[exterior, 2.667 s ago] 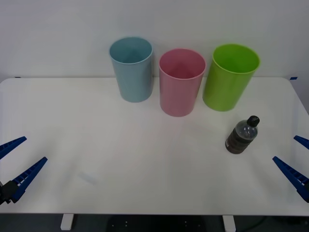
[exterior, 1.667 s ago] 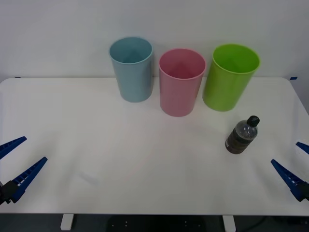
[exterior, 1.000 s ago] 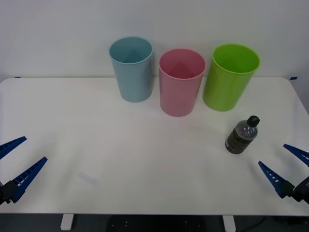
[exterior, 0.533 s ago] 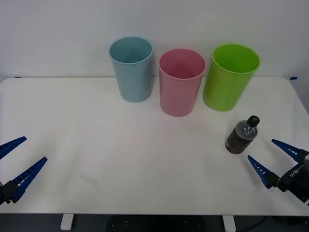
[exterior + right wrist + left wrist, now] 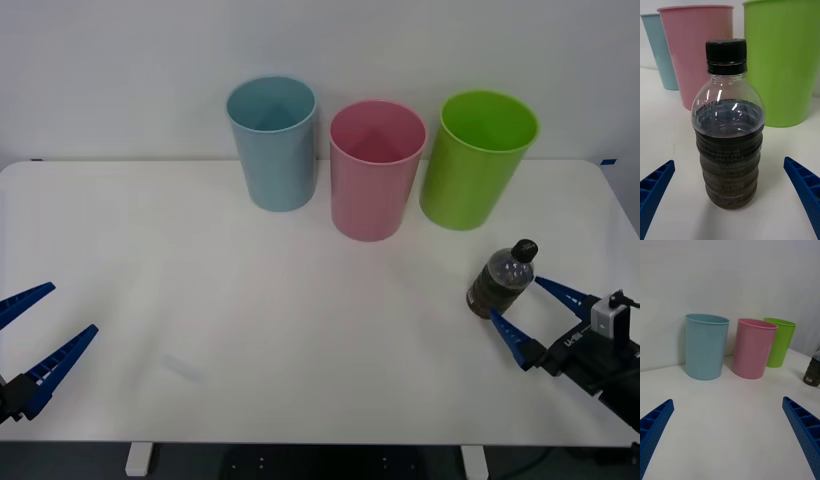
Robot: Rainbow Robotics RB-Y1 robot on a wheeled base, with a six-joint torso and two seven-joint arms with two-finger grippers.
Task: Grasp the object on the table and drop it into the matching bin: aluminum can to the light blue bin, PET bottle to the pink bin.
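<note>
The PET bottle [image 5: 500, 280], small and clear with dark brown contents and a black cap, stands upright on the white table [image 5: 250, 300] at the right, in front of the lime green bin. My right gripper [image 5: 514, 297] is open just behind the bottle, its fingertips level with the body on either side and not touching it. Close up, the bottle [image 5: 728, 138] sits centred ahead of that gripper [image 5: 729, 161]. The pink bin [image 5: 377, 168] and light blue bin [image 5: 273, 142] stand at the back. My left gripper [image 5: 73, 307] rests open at the table's front left.
A lime green bin [image 5: 476, 157] stands right of the pink one, directly behind the bottle. From the left wrist, the light blue bin [image 5: 705, 347], pink bin [image 5: 752, 348], green bin [image 5: 778, 341] and bottle [image 5: 813, 369] line up beyond the open left gripper [image 5: 728, 400].
My right gripper has come in from the table's right edge toward the bottle, staying open, until its fingertips flank the body. The bottle, bins and left arm have not moved.
</note>
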